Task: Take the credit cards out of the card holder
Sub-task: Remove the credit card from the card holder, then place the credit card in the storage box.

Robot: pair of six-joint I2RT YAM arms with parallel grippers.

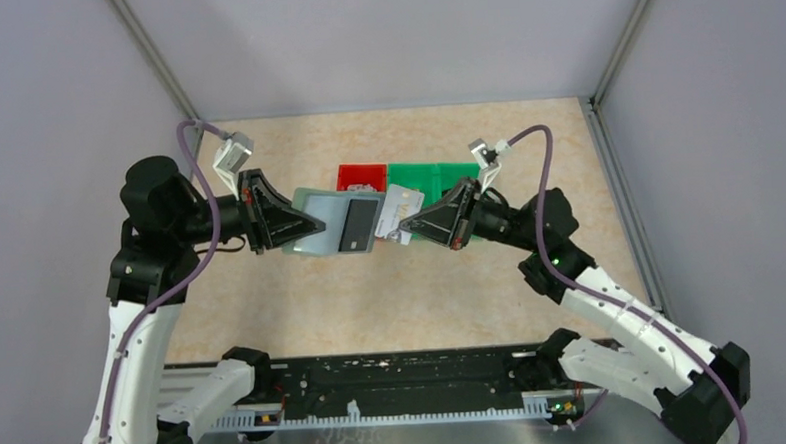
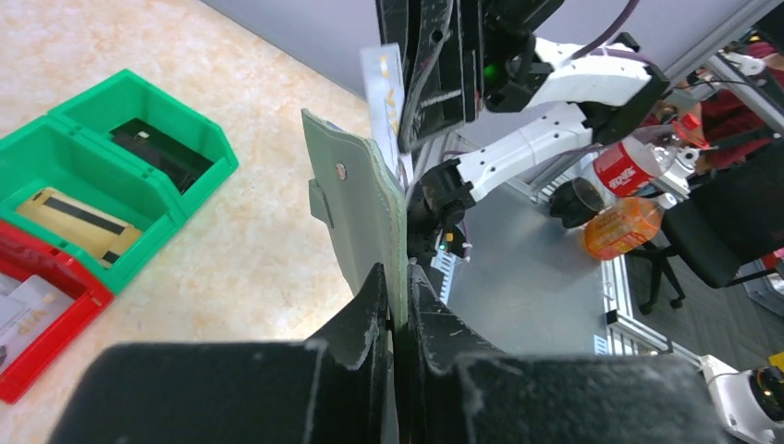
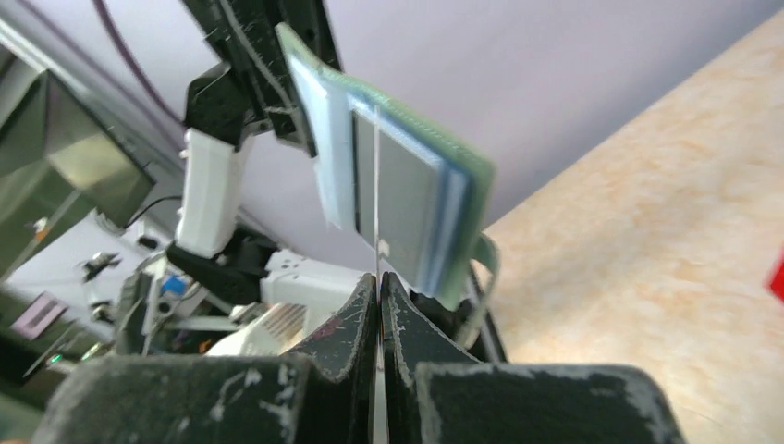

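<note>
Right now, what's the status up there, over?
Left gripper shut on card holder, aloft. Right gripper shut on pale card. Dark card in pocket. Nothing blocking.

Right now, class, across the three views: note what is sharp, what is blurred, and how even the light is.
Top external: even light, faint shadows, the card holder sharp. Left wrist: the card holder and green bins in focus. Right wrist: right gripper sharp, the card holder and room behind blurred.

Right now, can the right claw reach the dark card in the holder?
Probably not yet: the right claw is shut on a pale card. The dark card sits exposed in the card holder the left claw grips.
</note>
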